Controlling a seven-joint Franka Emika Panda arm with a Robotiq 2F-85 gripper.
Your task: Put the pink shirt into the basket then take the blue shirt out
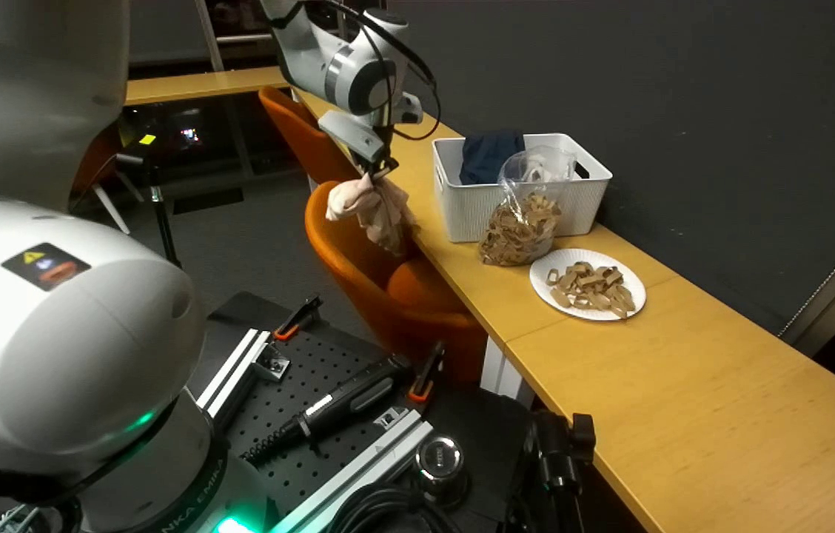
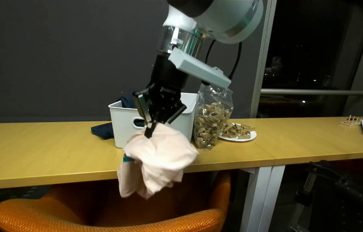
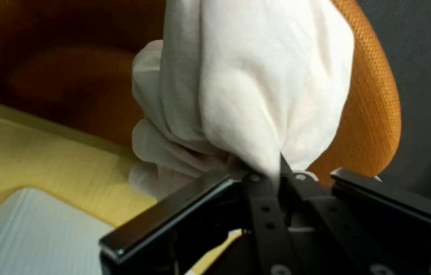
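Gripper (image 2: 152, 128): pinched closed on a gathered fold of the pink shirt (image 2: 163, 154); in the wrist view the fingertips (image 3: 255, 185) run into the cloth, so their ends are hidden.
Pink shirt: held out past the table edge, outside the basket, hanging in loose folds; too bunched to make out collar or sleeves.
Teal patch (image 2: 127, 158): at the shirt's side in an exterior view, too small to identify.
Arm (image 1: 347, 70): cut off by the top edge in both exterior views.
Orange chair (image 3: 372, 114): below the shirt, its seat dark in the wrist view; whether cloth touches it cannot be told.
Basket (image 1: 465, 215): white, upright on the table (image 1: 684, 370); gripper and shirt cover part of it in an exterior view, and the wrist view catches only a corner.
Blue shirt (image 1: 490, 155): partly in the basket, over its rim; the lower part is hidden by the near wall.
Dark cloth (image 2: 102, 130): on the table just beside the basket; whether it joins the blue shirt cannot be seen.
Bag (image 1: 517, 233): clear, holding brown strips, its upper part hard to separate from the basket behind.
Plate (image 1: 543, 289): white, bearing more strips, one side hidden by the bag in an exterior view.
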